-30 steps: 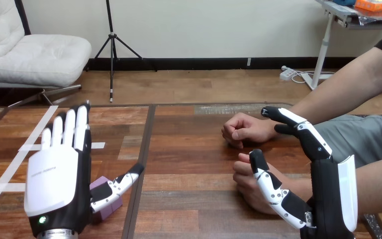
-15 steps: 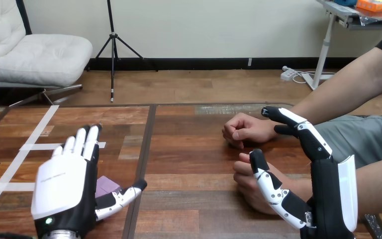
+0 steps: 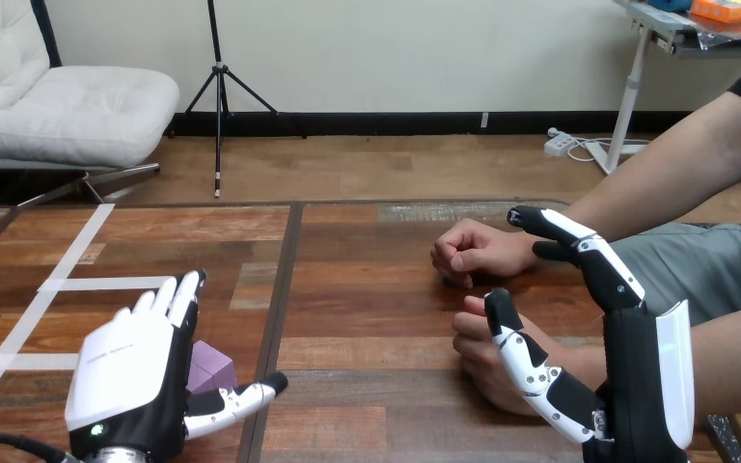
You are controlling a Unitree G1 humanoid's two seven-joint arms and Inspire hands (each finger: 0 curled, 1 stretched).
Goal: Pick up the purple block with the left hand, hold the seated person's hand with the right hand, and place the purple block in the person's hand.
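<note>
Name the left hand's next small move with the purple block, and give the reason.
Probably move the open hand further right and lower, toward the purple block. The left hand sits low over it with its fingers straight and its thumb spread out beside it, so nothing grips the block yet, and it appears to lie on the table.

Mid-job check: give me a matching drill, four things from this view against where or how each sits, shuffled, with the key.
1 left hand
2 purple block
3 right hand
4 person's farther hand

A fisted on the table
B thumb in front of the person's nearer hand
C on the table, partly behind the left hand
D fingers straight, near left

Pairs: 1-D, 2-C, 3-B, 4-A
</note>
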